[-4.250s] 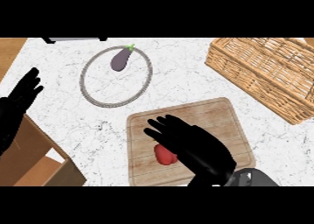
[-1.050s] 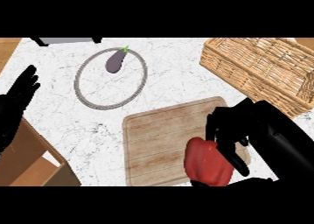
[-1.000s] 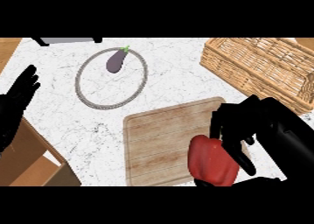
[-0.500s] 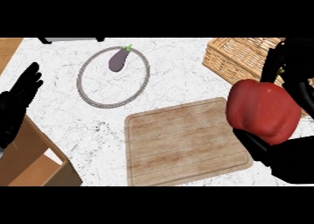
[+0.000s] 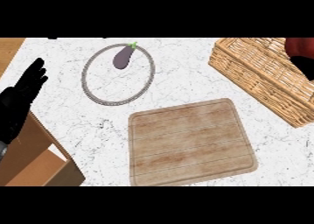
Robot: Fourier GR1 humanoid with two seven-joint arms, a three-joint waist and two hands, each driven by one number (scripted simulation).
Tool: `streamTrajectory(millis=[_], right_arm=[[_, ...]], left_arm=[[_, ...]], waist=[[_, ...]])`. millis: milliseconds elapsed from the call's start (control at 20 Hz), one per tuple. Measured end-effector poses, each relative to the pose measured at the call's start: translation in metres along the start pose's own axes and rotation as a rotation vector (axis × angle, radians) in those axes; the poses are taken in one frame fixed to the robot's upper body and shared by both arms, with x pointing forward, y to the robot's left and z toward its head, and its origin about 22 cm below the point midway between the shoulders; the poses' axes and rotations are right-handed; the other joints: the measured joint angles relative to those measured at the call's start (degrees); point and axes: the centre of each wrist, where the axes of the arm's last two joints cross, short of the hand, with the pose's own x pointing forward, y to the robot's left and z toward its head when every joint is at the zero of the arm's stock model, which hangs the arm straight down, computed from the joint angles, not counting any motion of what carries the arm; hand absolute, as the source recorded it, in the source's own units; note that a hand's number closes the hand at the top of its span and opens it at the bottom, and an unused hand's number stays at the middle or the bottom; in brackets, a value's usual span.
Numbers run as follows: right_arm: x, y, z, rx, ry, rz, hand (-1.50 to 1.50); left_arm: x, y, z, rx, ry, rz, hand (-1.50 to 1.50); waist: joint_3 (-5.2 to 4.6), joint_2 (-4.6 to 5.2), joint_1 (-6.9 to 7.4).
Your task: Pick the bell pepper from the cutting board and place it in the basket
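my right hand (image 5: 309, 66) shows only as a dark patch at the far right over the basket (image 5: 266, 78), beneath the red bell pepper (image 5: 305, 45); i cannot tell how its fingers sit. left of the basket lies the bare cutting board (image 5: 188, 142). my left hand (image 5: 17, 98) rests far left, fingers straight.

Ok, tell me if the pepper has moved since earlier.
Yes. The pepper has left the cutting board and gone up-right, now over the basket at the view's right edge.
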Motion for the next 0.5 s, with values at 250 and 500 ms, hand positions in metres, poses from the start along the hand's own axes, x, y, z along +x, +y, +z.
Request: streamTrajectory(millis=[250,500], right_arm=[[-0.033,-0.018,-0.014,0.004,0.072,0.065,1.5],[-0.07,-0.024,-0.025,0.015,0.071,0.066,1.5]], left_arm=[[0.002,-0.003,-0.003,-0.009,-0.011,0.003,0.0],[0.004,-0.007,-0.005,-0.009,-0.016,-0.003,0.0]], waist=[[0.11,0.28,0.67],[0.2,0.47,1.26]])
